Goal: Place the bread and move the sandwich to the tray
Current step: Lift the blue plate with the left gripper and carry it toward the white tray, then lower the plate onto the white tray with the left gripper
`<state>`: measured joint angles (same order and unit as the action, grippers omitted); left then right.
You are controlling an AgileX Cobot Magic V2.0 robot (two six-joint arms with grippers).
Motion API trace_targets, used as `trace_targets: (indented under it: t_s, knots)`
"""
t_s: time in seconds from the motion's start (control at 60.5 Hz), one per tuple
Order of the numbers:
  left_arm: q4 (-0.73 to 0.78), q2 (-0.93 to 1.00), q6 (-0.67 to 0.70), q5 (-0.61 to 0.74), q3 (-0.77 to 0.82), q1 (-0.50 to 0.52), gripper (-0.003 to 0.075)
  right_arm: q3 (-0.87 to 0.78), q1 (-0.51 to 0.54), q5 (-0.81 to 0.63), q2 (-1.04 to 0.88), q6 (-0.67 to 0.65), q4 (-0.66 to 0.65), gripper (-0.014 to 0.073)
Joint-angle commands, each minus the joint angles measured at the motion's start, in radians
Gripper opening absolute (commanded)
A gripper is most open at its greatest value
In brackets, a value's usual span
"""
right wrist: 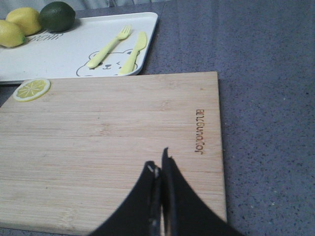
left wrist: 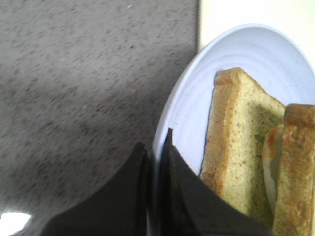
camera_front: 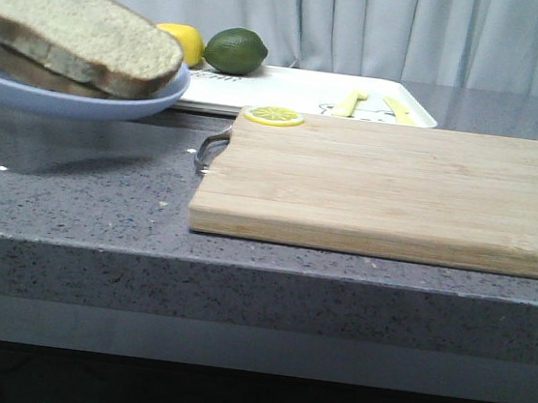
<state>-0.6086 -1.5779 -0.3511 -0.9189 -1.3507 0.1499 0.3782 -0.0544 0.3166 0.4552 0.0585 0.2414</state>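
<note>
The sandwich point(camera_front: 74, 33) lies on a round pale blue plate point(camera_front: 86, 103) that hangs above the counter at the left, its shadow below it. In the left wrist view the sandwich point(left wrist: 236, 142) shows as two brown-crusted slices with a fried egg point(left wrist: 270, 157) between them; the bread point(left wrist: 295, 172) is the upper slice. My left gripper point(left wrist: 155, 140) is shut on the plate's rim point(left wrist: 182, 113). The white tray point(camera_front: 301, 93) lies at the back. My right gripper point(right wrist: 158, 162) is shut and empty over the wooden cutting board point(right wrist: 98, 137).
The cutting board point(camera_front: 397, 187) fills the middle and right of the counter, with a lemon slice point(camera_front: 273, 116) on its far left corner. On the tray point(right wrist: 64, 54) lie a yellow fork point(right wrist: 108, 46), a knife point(right wrist: 133, 51), a lime point(right wrist: 56, 15) and lemons point(right wrist: 22, 19).
</note>
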Motion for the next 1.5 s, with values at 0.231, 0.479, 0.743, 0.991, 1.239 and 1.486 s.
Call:
trace_targets:
  t_s: [0.231, 0.479, 0.743, 0.991, 1.239, 1.486]
  knots:
    - [-0.176, -0.239, 0.075, -0.082, -0.43, -0.061, -0.002, 0.026, 0.002, -0.085, 0.003, -0.001, 0.003, -0.0059]
    - [-0.164, -0.554, 0.209, -0.211, -0.893, -0.14, -0.002, 0.026, 0.002, -0.088, 0.003, -0.001, 0.003, -0.0059]
    - [-0.123, -0.83, 0.302, -0.305, -1.325, -0.215, -0.002, 0.026, 0.002, -0.091, 0.003, -0.001, 0.003, -0.0059]
    - [-0.123, -0.929, 0.302, -0.265, -1.432, -0.236, -0.002, 0.026, 0.002, -0.091, 0.003, -0.001, 0.003, -0.0059]
    - [-0.151, -0.958, 0.302, -0.173, -1.433, -0.236, -0.002, 0.026, 0.002, -0.093, 0.003, -0.001, 0.003, -0.0059]
    - [-0.182, -0.986, 0.302, -0.174, -1.435, -0.239, -0.002, 0.026, 0.002, -0.093, 0.003, -0.001, 0.003, -0.0059]
